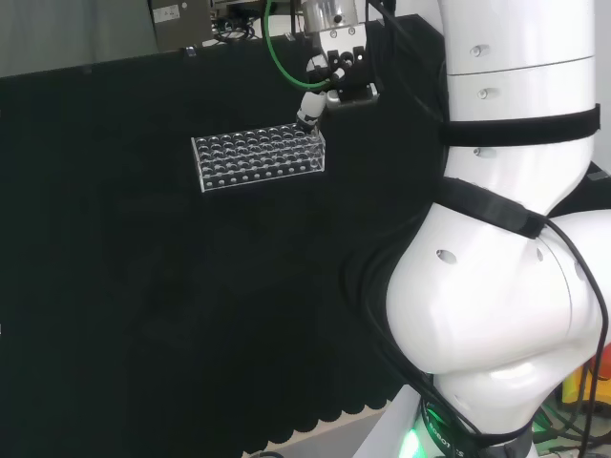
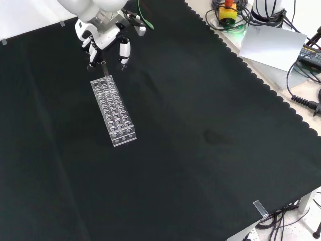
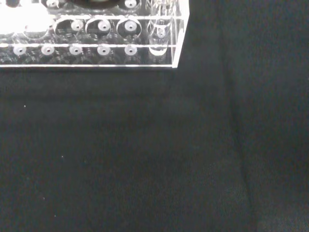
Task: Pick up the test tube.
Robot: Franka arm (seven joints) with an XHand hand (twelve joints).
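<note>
A clear plastic rack (image 2: 113,111) with several rows of holes lies on the black cloth; it also appears in the head view (image 1: 258,158) and in the wrist view (image 3: 96,38). A clear test tube (image 2: 104,66) stands upright in the rack's end nearest the arm; in the wrist view the tube (image 3: 158,28) sits in the corner hole. The hand (image 2: 103,34) hangs just above that end, its fingers (image 2: 124,52) pointing down on either side of the tube's mouth and not closed on it. In the head view a fingertip (image 1: 307,113) reaches the rack's right far corner.
The cloth's scalloped edge (image 2: 261,75) runs along the front view's right side. Beyond it lie a grey sheet (image 2: 273,45), cables and a yellow box with a red button (image 2: 228,10). The arm's white links (image 1: 506,239) stand at the head view's right.
</note>
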